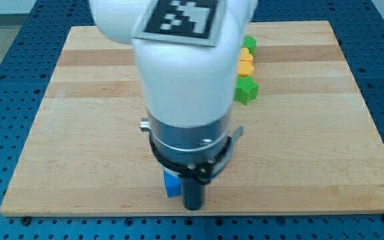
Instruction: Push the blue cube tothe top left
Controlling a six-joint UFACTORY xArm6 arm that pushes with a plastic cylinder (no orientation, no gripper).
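A: Where is the blue cube (171,185) right now?

B: Low on the wooden board (99,133), near its bottom edge and a little left of the middle. Only part of it shows; the rest is hidden behind the rod and the dark ring above it.

A: And my tip (192,207)?

B: The rod's end sits just beside the cube, on the cube's right and slightly lower in the view, very close to the bottom edge. I cannot tell whether they touch. There is no claw here to spread or pinch, just the bare rod.

A: So which way does the cube lie from the tip?

B: To the view's left and a touch up. The top left corner lies up and left of the cube, a long way off across bare wood. I judge the tip is already roughly on the far side from the goal, though a bit too far right; it likely needs to get more under the cube to drive it upward too.

A: What else is on the board?

B: One blue cube. Near the top edge, right of centre, four blocks in a column: a green block (249,44), two yellow blocks (245,64) and another green block (247,91), shapes unclear. All well apart from the cube.
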